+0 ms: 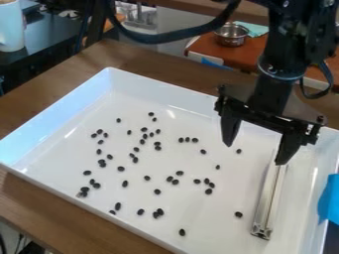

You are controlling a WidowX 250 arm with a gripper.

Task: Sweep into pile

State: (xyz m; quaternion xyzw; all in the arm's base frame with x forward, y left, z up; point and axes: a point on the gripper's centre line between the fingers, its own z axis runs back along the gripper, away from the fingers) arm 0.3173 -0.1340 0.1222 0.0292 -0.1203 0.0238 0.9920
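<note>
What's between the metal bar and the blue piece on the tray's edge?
The camera view shows only the bare floor and side wall of the tray there; the black bean nearest the metal bar is on its other side.

1. The black arm [281, 54] is cut off by the top edge.
2. The metal bar's [270, 203] upper end is partly hidden behind a finger of the gripper [255, 153]; whether the two are touching cannot be told.
3. The white tray [212, 213] is cropped at the left, right and bottom edges.
4. The blue piece [329, 201] is cut off at the right, the pale mug [10, 25] at the left.
5. The small black pieces [182, 232] are beans.
</note>
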